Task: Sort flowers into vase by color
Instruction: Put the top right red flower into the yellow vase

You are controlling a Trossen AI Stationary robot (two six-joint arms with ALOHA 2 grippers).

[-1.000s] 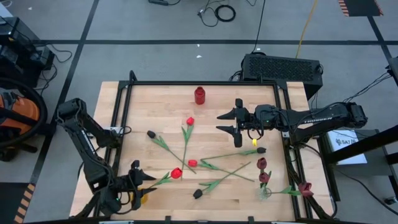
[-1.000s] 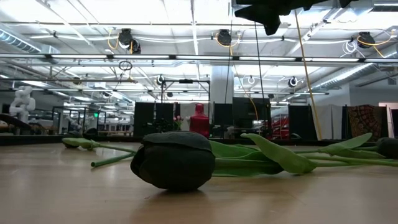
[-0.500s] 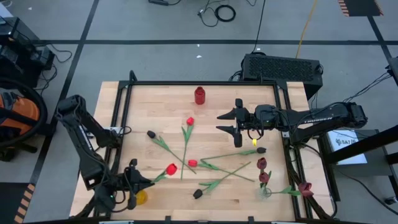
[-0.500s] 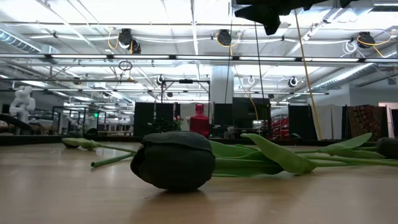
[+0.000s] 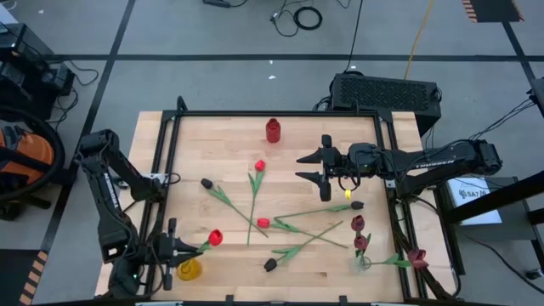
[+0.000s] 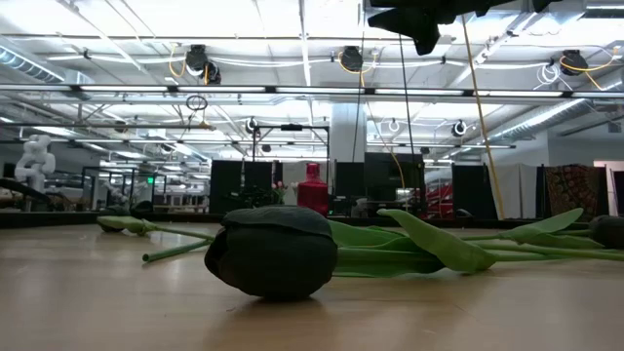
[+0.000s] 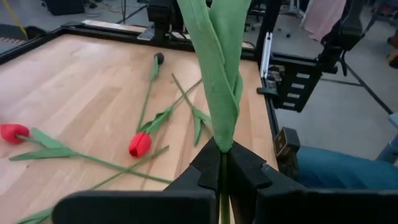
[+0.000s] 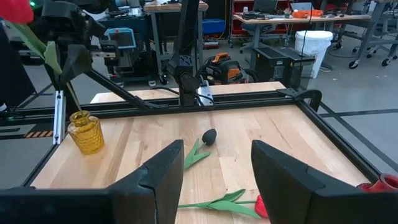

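My left gripper is at the table's near left corner, shut on a red tulip held above the yellow vase. In the right wrist view the tulip's head is up and its stem end hangs over the vase. My right gripper hovers open at the far right, touching nothing. On the wood lie two red tulips and three black ones. A red vase stands at the far edge. My left gripper pinches the red tulip's green stem and leaf base between its two fingers. The fingers come nearly level from the table's left and lie across the stem. The tulip is lifted clear of the table, tilted, head up and stem end hanging below.
A clear vase at the near right holds maroon tulips, and another maroon one leans out of it. A black frame rims the table. In the low view a black tulip lies close to the camera.
My left gripper has shut on the red tulip's stem, risen and swung toward the table's near left corner. The tulip, which lay on the wood, is now lifted clear, with its head carried left.
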